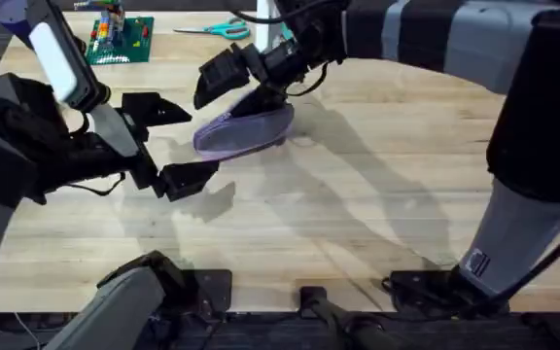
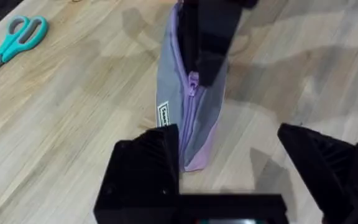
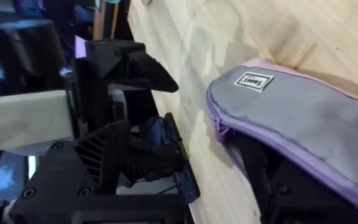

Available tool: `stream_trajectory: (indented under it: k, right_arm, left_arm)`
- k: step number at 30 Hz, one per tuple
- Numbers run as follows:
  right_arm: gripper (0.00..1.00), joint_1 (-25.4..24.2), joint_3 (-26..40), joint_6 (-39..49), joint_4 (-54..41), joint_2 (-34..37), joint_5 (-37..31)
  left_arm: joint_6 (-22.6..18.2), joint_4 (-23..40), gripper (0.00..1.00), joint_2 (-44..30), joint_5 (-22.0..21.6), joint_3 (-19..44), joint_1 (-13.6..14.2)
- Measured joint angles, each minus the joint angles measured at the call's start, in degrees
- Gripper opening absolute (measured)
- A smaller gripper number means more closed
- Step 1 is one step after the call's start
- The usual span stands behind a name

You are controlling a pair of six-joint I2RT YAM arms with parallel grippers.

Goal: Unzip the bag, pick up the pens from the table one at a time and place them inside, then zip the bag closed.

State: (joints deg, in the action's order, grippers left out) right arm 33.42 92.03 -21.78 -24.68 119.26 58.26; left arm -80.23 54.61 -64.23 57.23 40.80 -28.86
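The lavender and grey bag (image 1: 246, 131) lies on the table (image 1: 377, 194), tilted up on its edge, its zipper (image 2: 193, 82) running along the top. My right gripper (image 1: 268, 95) reaches across from the right and is open at the bag's far end at the zipper, one black finger (image 3: 272, 186) showing under the fabric. At the bag's near end (image 2: 191, 158), my left gripper (image 1: 202, 142) stands open, its two black fingers (image 2: 143, 171) spread to either side without touching it. The pens are out of view.
Teal-handled scissors (image 1: 224, 28) lie at the table's far edge, also seen in the left wrist view (image 2: 14, 37). A green board with coloured parts (image 1: 120, 39) sits at the far left. Bare wood stretches to the right and front of the bag.
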Motion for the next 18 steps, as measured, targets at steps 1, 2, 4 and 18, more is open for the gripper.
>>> stream_trajectory:
  k: [1,2,4,18]
  right_arm:
    - [0.995,-0.28,0.00,-0.13,0.11,0.00,0.42]
    - [0.995,-0.59,-0.02,-0.29,0.19,0.00,0.81]
    - [0.995,-1.09,-0.02,-0.52,0.23,0.00,1.44]
    - [0.995,-3.48,-0.35,-2.32,3.91,0.00,8.19]
  left_arm:
    - [0.00,0.02,0.993,0.00,0.00,0.00,0.00]
    - [0.00,0.00,0.993,0.00,0.00,0.00,0.00]
    - [0.00,0.00,0.993,0.00,0.00,0.00,0.00]
    - [0.00,0.00,0.993,0.00,0.00,0.00,0.00]
